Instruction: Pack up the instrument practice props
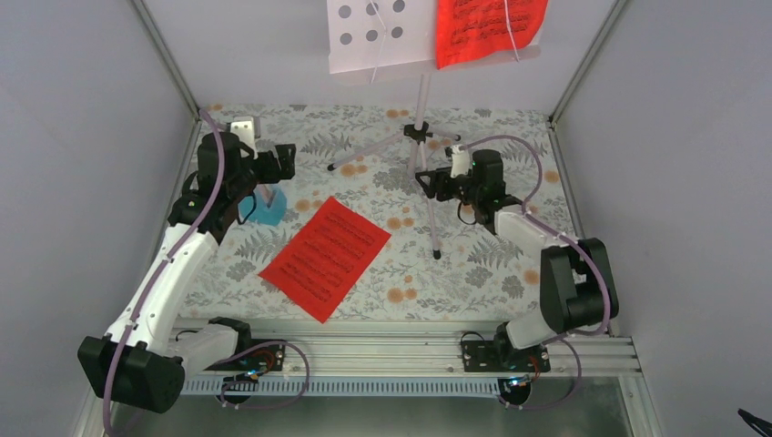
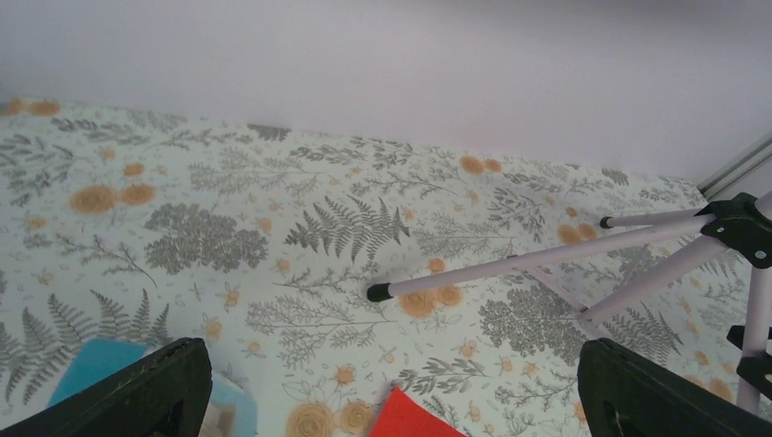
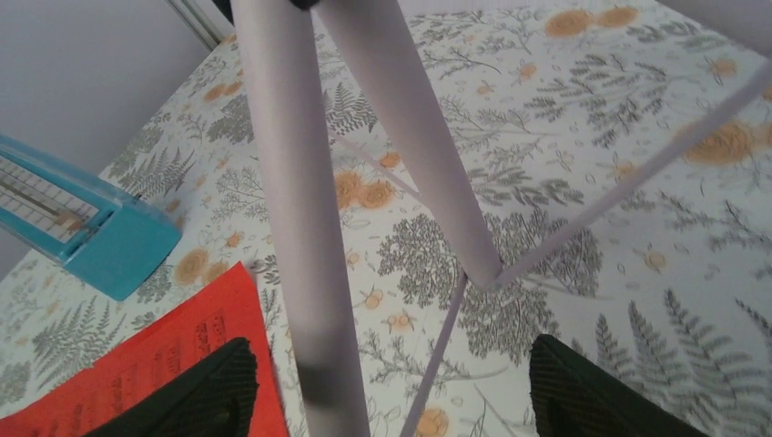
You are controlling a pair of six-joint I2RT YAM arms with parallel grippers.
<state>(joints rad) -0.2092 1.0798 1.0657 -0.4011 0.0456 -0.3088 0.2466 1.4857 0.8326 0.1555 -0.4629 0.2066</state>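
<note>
Lilac music stand (image 3: pixel 293 182) tubing stands between the right gripper's (image 3: pixel 391 355) spread fingers. The left gripper (image 2: pixel 391 369) gapes wide, with the blue metronome (image 2: pixel 91 362) and a red sheet-music page (image 2: pixel 411 421) well below.

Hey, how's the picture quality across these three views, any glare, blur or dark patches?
Top external: even, soft light and sharp, though the red sheet-music page on the music stand glows oversaturated. Left wrist: slightly soft, back wall washed pale, left claw only near-black silhouettes. Right wrist: the stand's tubes loom close and slightly blurred; the floral tablecloth reads clearly.
</note>
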